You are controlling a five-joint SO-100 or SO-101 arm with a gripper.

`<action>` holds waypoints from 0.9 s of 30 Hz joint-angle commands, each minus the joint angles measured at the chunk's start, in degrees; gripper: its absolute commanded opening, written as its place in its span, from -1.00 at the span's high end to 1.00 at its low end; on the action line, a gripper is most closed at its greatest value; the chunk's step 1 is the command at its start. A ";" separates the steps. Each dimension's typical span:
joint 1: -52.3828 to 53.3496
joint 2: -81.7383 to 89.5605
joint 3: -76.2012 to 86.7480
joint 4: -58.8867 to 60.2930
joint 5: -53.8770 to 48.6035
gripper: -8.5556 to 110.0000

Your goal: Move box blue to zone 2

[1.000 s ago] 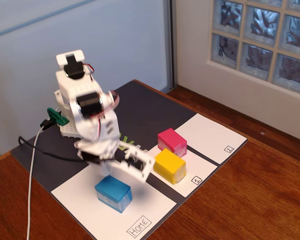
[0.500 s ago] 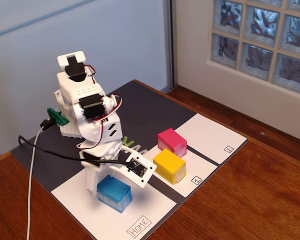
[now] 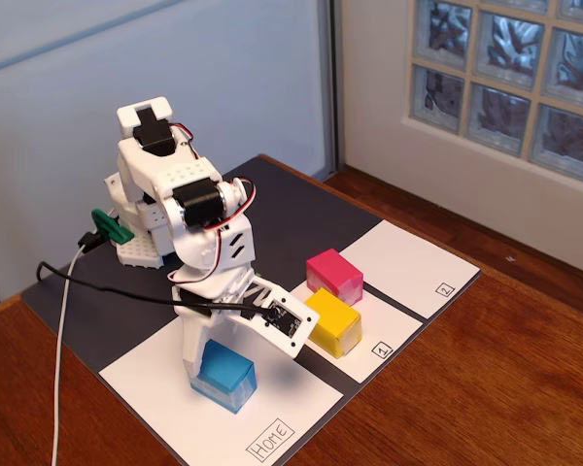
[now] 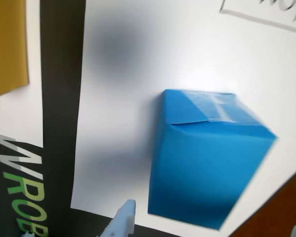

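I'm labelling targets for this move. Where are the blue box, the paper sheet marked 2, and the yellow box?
Cyan-blue paper-wrapped box (image 3: 220, 366), fixed view, top face.
White paper sheet marked 2 (image 3: 408, 264), fixed view, bare middle.
Yellow paper-wrapped box (image 3: 336, 314), fixed view, top face.

The white arm folds forward from its base and bends steeply down, its wrist low over the surface (image 3: 486, 388) in the fixed view. The tool (image 3: 202, 364) points downward with its jaws spread apart. In the wrist view, one pale fingertip (image 4: 122, 222) shows at the bottom edge, another at the bottom right corner.
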 commanded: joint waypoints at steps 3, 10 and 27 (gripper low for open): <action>-0.35 5.36 7.29 -6.15 0.62 0.22; -0.18 5.98 12.30 -11.43 0.62 0.22; 2.64 2.64 17.93 -18.98 -1.05 0.35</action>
